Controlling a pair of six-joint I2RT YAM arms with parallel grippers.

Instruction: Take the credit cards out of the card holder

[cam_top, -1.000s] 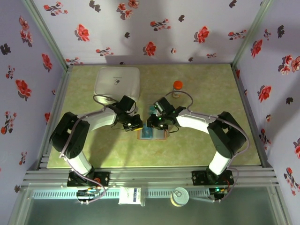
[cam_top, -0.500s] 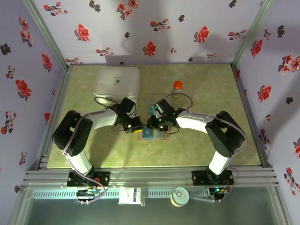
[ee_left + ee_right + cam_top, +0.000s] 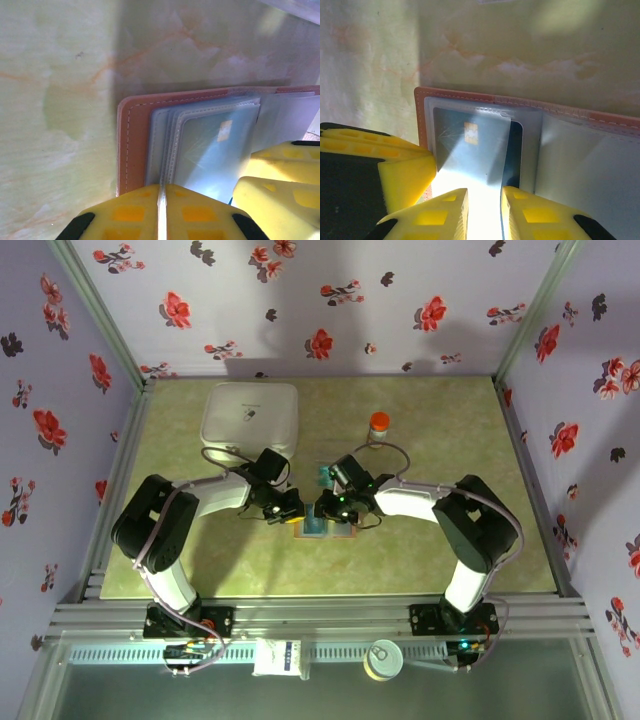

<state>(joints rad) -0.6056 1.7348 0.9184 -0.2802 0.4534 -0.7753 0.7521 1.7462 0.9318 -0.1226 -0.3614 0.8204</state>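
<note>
Where the two arms meet at the middle of the marbled green tabletop (image 3: 440, 550), the card holder (image 3: 322, 527) lies opened flat. It has a tan, leather-like cover with pale stitching and rounded corners, lined with clear blue-grey plastic pockets. A pale blue credit card (image 3: 470, 145) bearing a gold chip shows at one pocket, overlapping a darker teal card (image 3: 516, 150). The left gripper (image 3: 161, 210), its yellow fingers pressed together, rests at the holder's pocket edge. The right gripper (image 3: 484, 212), fingers narrowly parted, stands over the pale card's near end; glare hides whether it grips. Behind, well apart from the holder, stand a white box (image 3: 250, 415), square with rounded corners, and an orange-capped bottle (image 3: 378, 428).
</note>
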